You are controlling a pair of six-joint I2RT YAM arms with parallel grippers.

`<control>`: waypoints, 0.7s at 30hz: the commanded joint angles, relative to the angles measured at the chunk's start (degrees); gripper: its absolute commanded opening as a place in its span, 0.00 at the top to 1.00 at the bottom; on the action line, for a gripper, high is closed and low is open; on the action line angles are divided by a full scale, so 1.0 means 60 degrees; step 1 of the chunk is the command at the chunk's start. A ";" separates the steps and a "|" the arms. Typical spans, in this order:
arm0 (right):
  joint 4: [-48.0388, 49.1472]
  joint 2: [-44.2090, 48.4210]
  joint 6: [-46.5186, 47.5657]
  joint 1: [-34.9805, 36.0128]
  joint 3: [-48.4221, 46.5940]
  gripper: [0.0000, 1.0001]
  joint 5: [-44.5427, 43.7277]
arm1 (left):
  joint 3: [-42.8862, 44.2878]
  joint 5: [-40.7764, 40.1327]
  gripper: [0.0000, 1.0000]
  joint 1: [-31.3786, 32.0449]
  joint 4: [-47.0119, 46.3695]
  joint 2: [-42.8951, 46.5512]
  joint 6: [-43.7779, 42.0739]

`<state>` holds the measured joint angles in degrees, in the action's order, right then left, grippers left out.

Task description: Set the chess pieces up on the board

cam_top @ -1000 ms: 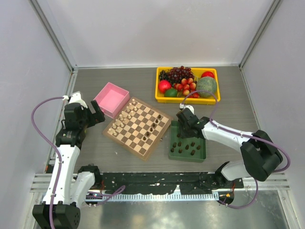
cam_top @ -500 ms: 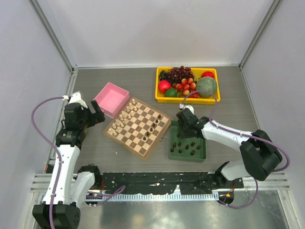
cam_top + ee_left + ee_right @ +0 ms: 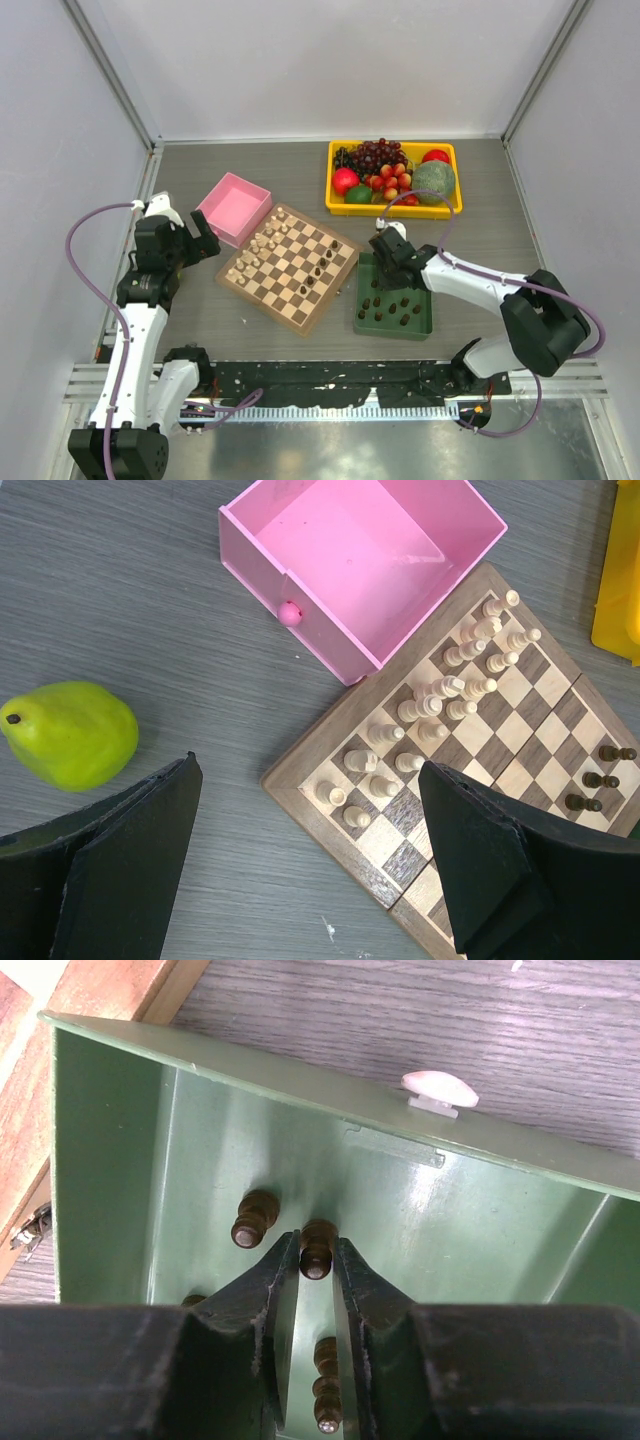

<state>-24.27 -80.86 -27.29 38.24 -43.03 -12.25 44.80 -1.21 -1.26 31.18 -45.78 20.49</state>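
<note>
The board [image 3: 300, 310] lies at mid-table. Cream pieces [image 3: 258, 250] fill its left side and a few dark chess pieces [image 3: 322, 262] stand on its right side. Several more dark pieces [image 3: 392, 305] are in the green tray [image 3: 423, 322]. My right gripper [image 3: 388, 262] reaches into the tray's far end. In the right wrist view it [image 3: 316, 1252] is shut on one dark piece [image 3: 317, 1245], with others [image 3: 252, 1218] beside it. My left gripper [image 3: 205, 240] is open and empty over the board's left corner [image 3: 300, 780], and dark pieces [image 3: 600, 778] show at the right of its view.
A pink open box [image 3: 233, 207] touches the board's far-left edge. A yellow tray of fruit [image 3: 393, 175] stands behind the green tray. A green pear [image 3: 68, 733] lies on the table left of the board. The green tray's walls [image 3: 480, 1210] rise around my right fingers.
The right gripper has shifted very slightly at the far end of the green tray. The left arm has not moved.
</note>
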 commanded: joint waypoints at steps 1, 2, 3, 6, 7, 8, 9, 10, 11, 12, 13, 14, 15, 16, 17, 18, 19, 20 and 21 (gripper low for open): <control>0.0046 -0.0073 0.0022 -0.0030 -0.0109 0.75 -0.0038 | 0.0356 0.0158 0.01 -0.0040 -0.0099 0.0042 -0.0031; 0.0046 -0.0073 0.0007 -0.0045 -0.0109 0.76 -0.0038 | 0.0356 0.0173 0.01 -0.0025 -0.0099 0.0028 -0.0031; 0.0032 -0.0059 0.0007 -0.0030 -0.0138 0.76 -0.0053 | 0.0371 0.0158 0.01 -0.0039 -0.0099 0.0027 -0.0046; -0.0070 0.0102 0.0007 -0.0016 -0.0168 0.79 -0.0082 | 0.0371 0.0158 0.01 -0.0025 -0.0099 0.0042 -0.0031; -0.0100 0.0262 -0.0007 -0.0016 -0.0226 0.80 -0.0082 | 0.0356 0.0158 0.01 -0.0025 -0.0099 0.0027 -0.0031; -0.0245 0.0365 0.0036 -0.0016 -0.0270 0.80 -0.0126 | 0.0371 0.0158 0.01 -0.0025 -0.0113 0.0013 -0.0031; -0.0334 0.0613 0.0080 0.0013 -0.0387 0.80 -0.0170 | 0.0385 0.0173 0.01 -0.0025 -0.0099 0.0027 -0.0031; -0.0552 0.0891 0.0080 0.0014 -0.0460 0.80 -0.0301 | 0.0371 0.0158 0.01 -0.0025 -0.0099 0.0042 -0.0031; -0.0685 0.1010 0.0153 0.0101 -0.0664 0.81 -0.0403 | 0.0371 0.0173 0.01 -0.0025 -0.0099 0.0027 -0.0031; -0.0889 0.1315 0.0183 0.0203 -0.0768 0.80 -0.0549 | 0.0385 0.0158 0.01 -0.0025 -0.0084 0.0042 -0.0031; -0.1022 0.1463 0.0197 0.0219 -0.0972 0.81 -0.0609 | 0.0386 0.0173 0.01 -0.0025 -0.0099 0.0042 -0.0031; -0.1241 0.1740 0.0212 0.0306 -0.1090 0.80 -0.0769 | 0.0371 0.0158 0.01 -0.0025 -0.0113 0.0042 -0.0031; -0.1301 0.1859 0.0212 0.0336 -0.1250 0.80 -0.0814 | 0.0385 0.0158 0.01 -0.0025 -0.0113 0.0057 -0.0031; -0.1417 0.2092 0.0198 0.0394 -0.1339 0.80 -0.0887 | 0.0386 0.0158 0.01 -0.0039 -0.0128 0.0042 -0.0031; -0.1433 0.2211 0.0197 0.0438 -0.1485 0.81 -0.0917 | 0.0400 0.0158 0.01 -0.0025 -0.0114 0.0013 -0.0031; -0.1491 0.2342 0.0183 0.0467 -0.1544 0.81 -0.0888 | 0.0400 0.0158 0.01 -0.0010 -0.0084 0.0027 -0.0046; -0.1463 0.2402 0.0183 0.0526 -0.1704 0.81 -0.0815 | 0.0400 0.0158 0.01 -0.0025 -0.0099 0.0042 -0.0032; -0.1462 0.2446 0.0183 0.0628 -0.1779 0.81 -0.0815 | 0.0386 0.0419 0.01 -0.0025 -0.0099 0.0042 -0.0046; -0.1477 0.2417 0.0197 0.0687 -0.1982 0.81 -0.0800 | 0.0400 0.0422 0.01 -0.0039 -0.0084 0.0042 -0.0032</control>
<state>-31.81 -67.79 -26.65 40.99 -50.83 -15.46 44.80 -0.97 -1.26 31.18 -45.76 20.49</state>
